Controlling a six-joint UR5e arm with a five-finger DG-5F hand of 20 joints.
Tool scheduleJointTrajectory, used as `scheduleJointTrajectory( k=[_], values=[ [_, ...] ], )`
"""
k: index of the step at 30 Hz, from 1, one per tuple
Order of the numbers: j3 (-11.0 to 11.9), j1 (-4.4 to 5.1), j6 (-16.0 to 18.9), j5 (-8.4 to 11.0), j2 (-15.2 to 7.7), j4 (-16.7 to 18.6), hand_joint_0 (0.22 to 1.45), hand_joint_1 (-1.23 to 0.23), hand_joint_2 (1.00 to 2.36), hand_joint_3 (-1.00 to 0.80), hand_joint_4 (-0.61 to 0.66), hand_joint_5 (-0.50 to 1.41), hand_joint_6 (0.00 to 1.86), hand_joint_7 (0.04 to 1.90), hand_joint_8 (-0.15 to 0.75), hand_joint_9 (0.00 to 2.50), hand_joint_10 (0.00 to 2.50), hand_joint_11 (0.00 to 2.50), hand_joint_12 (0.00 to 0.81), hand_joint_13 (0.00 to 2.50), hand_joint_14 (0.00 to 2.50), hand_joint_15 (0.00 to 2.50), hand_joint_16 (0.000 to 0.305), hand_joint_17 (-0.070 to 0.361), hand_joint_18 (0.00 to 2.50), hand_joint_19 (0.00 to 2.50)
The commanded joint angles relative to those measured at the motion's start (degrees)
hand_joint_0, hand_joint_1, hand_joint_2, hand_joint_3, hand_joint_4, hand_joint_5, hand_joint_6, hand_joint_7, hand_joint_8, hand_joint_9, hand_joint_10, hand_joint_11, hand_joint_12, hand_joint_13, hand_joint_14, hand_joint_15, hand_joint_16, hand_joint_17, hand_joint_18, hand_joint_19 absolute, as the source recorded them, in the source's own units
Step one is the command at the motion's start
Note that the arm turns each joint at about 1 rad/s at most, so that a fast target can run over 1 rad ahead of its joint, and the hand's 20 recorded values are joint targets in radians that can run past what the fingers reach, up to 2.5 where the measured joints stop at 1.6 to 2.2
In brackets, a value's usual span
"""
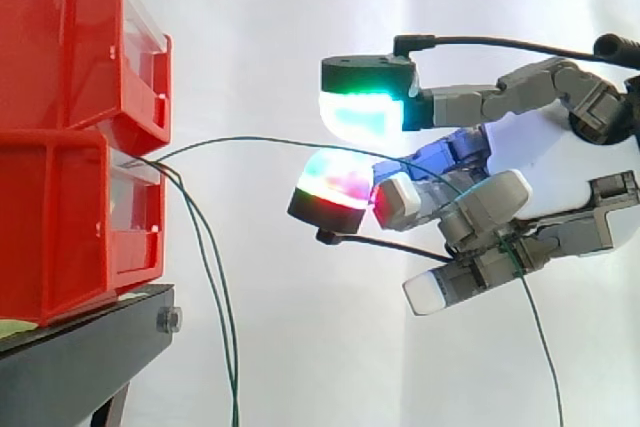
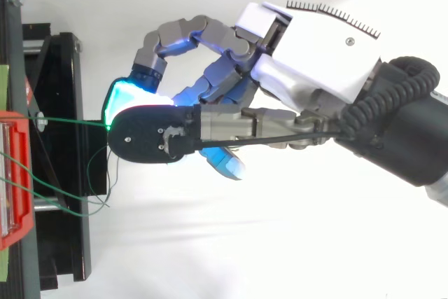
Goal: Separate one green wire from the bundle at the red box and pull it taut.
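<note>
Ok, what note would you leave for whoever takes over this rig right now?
Hand: fingers curled on one thin green wire, which runs from the stacked red plastic bins to the hand; its free end hangs below the palm.
The other green wires hang down beside the bins.
Done: one wire separated.
Left: it bows slightly; pull further until taut.

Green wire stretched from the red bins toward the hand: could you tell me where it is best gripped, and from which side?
Pinch the green wire on its free span midway between the red bins and the hand, where it runs nearly level and stands clear of the hanging green strands. Come in level from the side view's right, along the wire.
</note>
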Motion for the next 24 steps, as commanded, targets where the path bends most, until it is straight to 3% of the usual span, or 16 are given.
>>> scheduleJointTrajectory(
  k=[1, 11, 16, 24],
  values=[
    [0.7, -0.12, 0.0, -0.06, -0.1, -1.2, 0.63, -0.69, 1.02, -0.29, 0.10, -0.21, 0.89, 1.01, 0.272, 1.20, 0.02, 1.04, 0.331, 1.59, 0.01, 1.38, 0.051, 0.114, 0.94, 0.50],
    [1.1, -0.12, 0.0, 0.03, -0.1, -1.4, 0.63, -0.71, 1.02, -0.26, 0.09, -0.21, 0.90, 0.98, 0.270, 1.18, 0.02, 1.05, 0.342, 1.54, 0.02, 1.31, 0.051, 0.114, 0.93, 0.50],
    [1.1, 0.05, 0.0, 0.20, 0.0, -1.4, 0.58, -0.60, 1.00, -0.50, 0.12, -0.21, 0.90, 0.97, 0.271, 1.21, 0.02, 1.04, 0.344, 1.56, 0.02, 1.31, 0.051, 0.115, 0.94, 0.51],
    [1.1, 0.23, 0.0, 0.20, 0.0, -1.4, 0.59, -0.62, 1.00, -0.50, 0.12, -0.20, 0.89, 0.98, 0.275, 1.22, 0.02, 1.04, 0.346, 1.56, 0.02, 1.30, 0.051, 0.115, 0.94, 0.50]
  ],
)
